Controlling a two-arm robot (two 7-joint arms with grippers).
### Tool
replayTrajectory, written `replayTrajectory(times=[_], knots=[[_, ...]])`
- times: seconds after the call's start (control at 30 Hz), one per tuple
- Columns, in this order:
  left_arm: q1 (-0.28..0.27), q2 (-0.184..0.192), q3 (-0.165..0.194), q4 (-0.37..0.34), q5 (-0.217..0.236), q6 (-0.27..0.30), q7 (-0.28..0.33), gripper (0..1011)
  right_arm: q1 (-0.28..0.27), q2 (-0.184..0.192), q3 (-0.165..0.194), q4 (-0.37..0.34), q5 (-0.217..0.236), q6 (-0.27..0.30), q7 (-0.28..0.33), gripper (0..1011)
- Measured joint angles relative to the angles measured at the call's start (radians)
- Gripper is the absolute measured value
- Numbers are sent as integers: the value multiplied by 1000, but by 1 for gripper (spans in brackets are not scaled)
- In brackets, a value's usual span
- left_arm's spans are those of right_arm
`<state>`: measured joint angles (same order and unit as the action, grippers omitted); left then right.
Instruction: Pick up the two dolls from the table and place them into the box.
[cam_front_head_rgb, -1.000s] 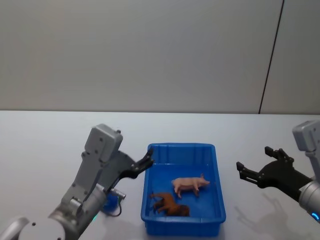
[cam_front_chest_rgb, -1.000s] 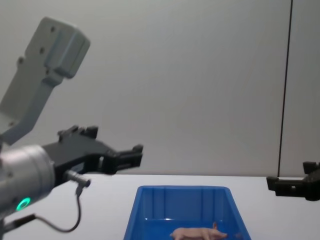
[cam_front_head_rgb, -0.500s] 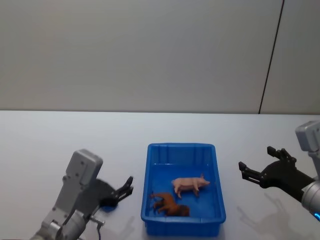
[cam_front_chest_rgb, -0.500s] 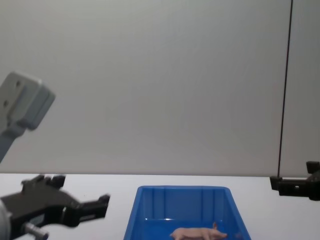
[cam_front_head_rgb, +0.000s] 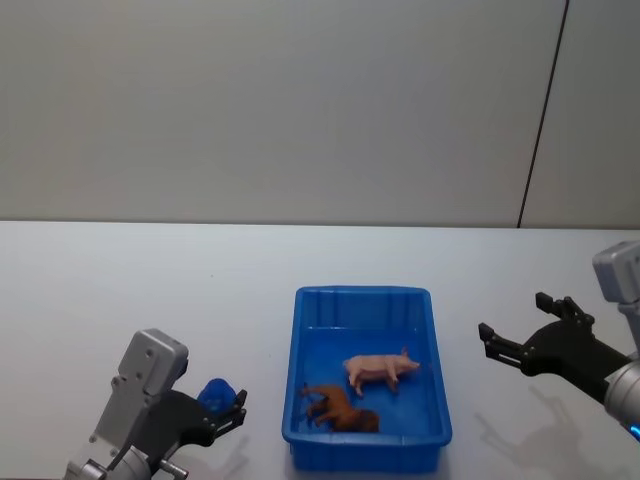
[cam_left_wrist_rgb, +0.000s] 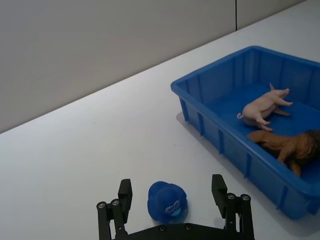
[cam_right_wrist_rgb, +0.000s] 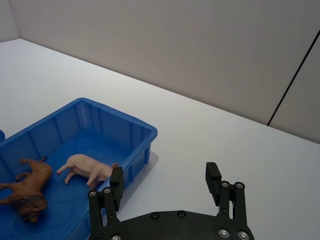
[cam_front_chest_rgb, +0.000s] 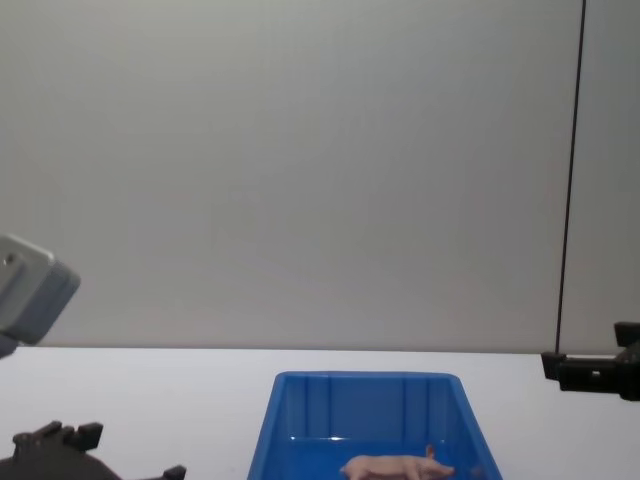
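Blue toy (cam_front_head_rgb: 216, 395) sits on the white table (cam_front_head_rgb: 120, 290) at lower left of head view, just left of the box (cam_front_head_rgb: 366, 455), not touching it. My left gripper (cam_left_wrist_rgb: 175, 200) is low at the toy, jaws spread wide w/ a finger on either side of it in the wrist view; nothing grasped, and I can't tell if the fingers (cam_left_wrist_rgb: 219, 189) touch it. In head view the toy peeks out just past the gripper body, w/ the grey wrist housing at bottom left. Pig (cam_front_head_rgb: 380, 371) lies on its side inside the box, mid-floor, snout twd the box's right wall. Brown lion figure (cam_front_head_rgb: 340, 408) lies beside it, nearer the front rim, close to the pig; can't tell if they touch. Chest view catches the pig's back at bottom centre, below the box's far rim. Right gripper (cam_front_head_rgb: 528, 331) hangs at right edge of head view, well apart from the box, above bare table, jaws released and holding nothing; its wrist view has the box w/ pig and lion at lower left.
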<state>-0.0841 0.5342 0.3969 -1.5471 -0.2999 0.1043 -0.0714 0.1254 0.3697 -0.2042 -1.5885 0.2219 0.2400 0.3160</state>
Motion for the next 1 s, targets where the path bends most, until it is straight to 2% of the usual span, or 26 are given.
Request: replayTrajectory(times=[0.6, 0.8, 1.0], knots=[[-90, -44, -7, 190, 58, -8, -146, 999, -1, 1, 0, 0, 0, 0, 0, 1001], [-116, -55, -8, 233, 87, -1, -184, 862, -1, 1, 0, 0, 0, 0, 0, 1000], [-138, -64, -9, 266, 108, 6, -212, 665, -1, 1, 0, 0, 0, 0, 0, 1001]])
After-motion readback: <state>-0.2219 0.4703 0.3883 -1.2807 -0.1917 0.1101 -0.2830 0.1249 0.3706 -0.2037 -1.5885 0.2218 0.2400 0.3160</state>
